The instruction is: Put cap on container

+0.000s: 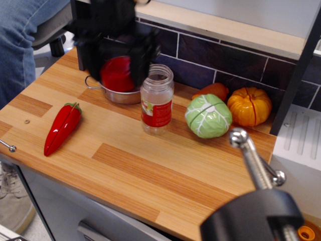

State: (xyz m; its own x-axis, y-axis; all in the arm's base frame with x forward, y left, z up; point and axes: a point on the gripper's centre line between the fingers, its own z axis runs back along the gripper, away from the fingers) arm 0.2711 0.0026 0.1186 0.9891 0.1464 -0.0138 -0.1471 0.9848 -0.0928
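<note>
The container [157, 99], a clear jar with a red and white label and an open threaded mouth, stands upright near the middle of the wooden counter. My gripper [117, 74] is blurred by motion, raised above the counter just left of the jar's mouth. It is shut on the cap [117, 74], a round glossy red lid held between the black fingers at about the height of the jar's neck.
A metal pot [118, 94] sits behind and below the gripper by the tiled wall. A red chili pepper [61, 127] lies at the left. A green cabbage [208, 116], an orange pumpkin [249, 106] and another orange vegetable [213, 90] sit right of the jar. A clamp [256, 201] fills the lower right.
</note>
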